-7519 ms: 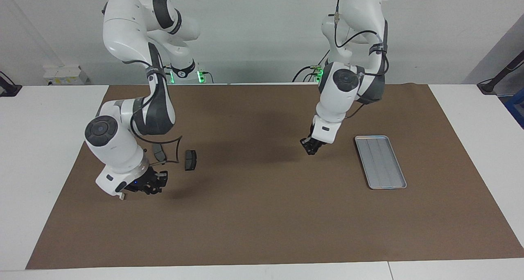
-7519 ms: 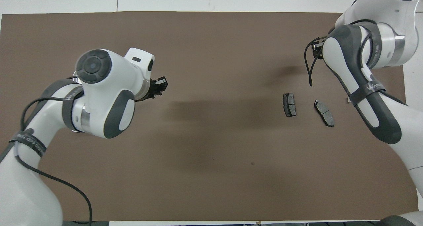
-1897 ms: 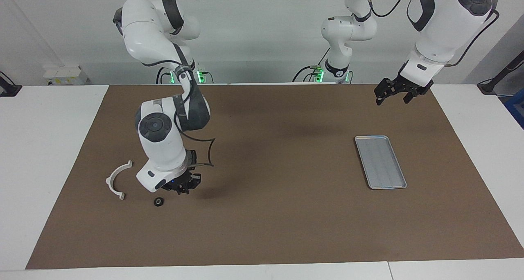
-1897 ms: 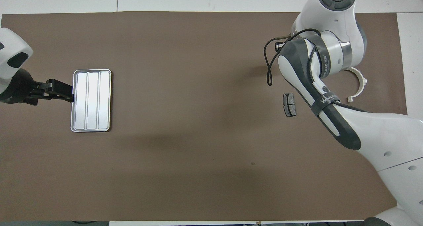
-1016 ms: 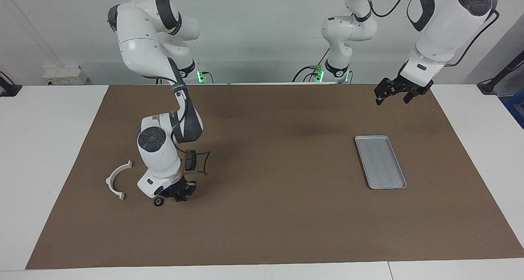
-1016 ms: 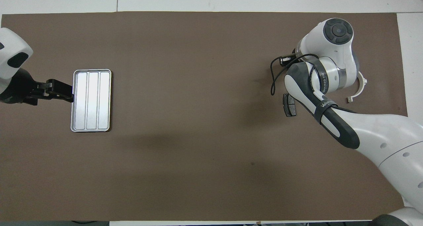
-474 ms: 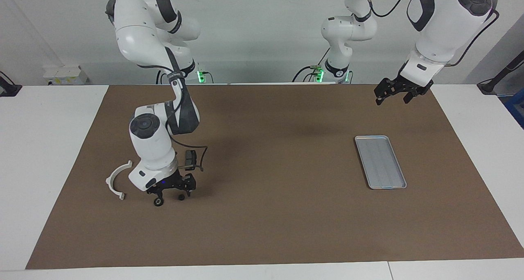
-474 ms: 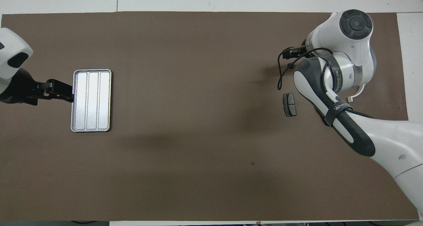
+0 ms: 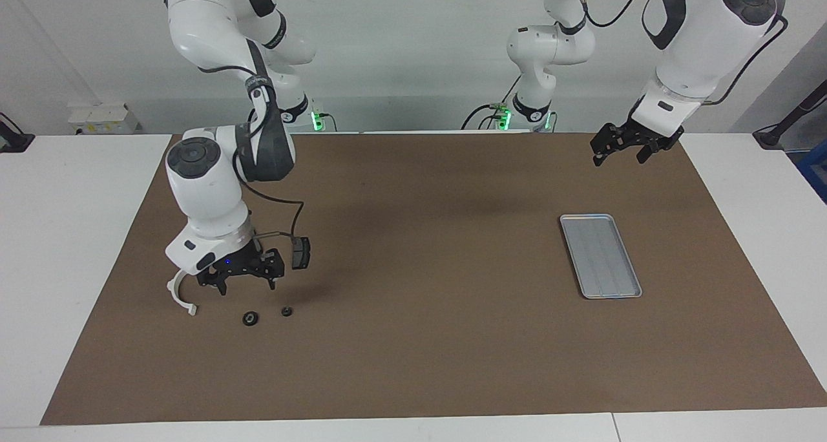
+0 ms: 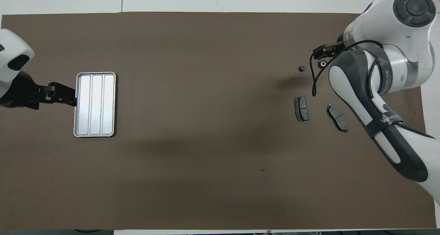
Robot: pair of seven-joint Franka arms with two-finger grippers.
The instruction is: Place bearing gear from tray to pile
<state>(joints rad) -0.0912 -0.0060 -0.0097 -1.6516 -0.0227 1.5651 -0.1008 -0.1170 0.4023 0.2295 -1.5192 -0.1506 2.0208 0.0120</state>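
Lying released beneath wide-open right claw [image 9: 240, 278]: two small dark round bearing gears [image 9: 250, 318], beside white half-ring plastic bracket [image 9: 179, 293]; left claw [image 9: 625, 148] wide, waiting.

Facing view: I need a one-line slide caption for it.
Right gripper open above two bearing gears beside the white bracket; left gripper waits open; tray bare.

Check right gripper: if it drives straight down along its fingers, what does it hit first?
Probably the bare brown mat. The open right gripper hangs roughly above the two bearing gears; depth is unclear, so it could clip one.
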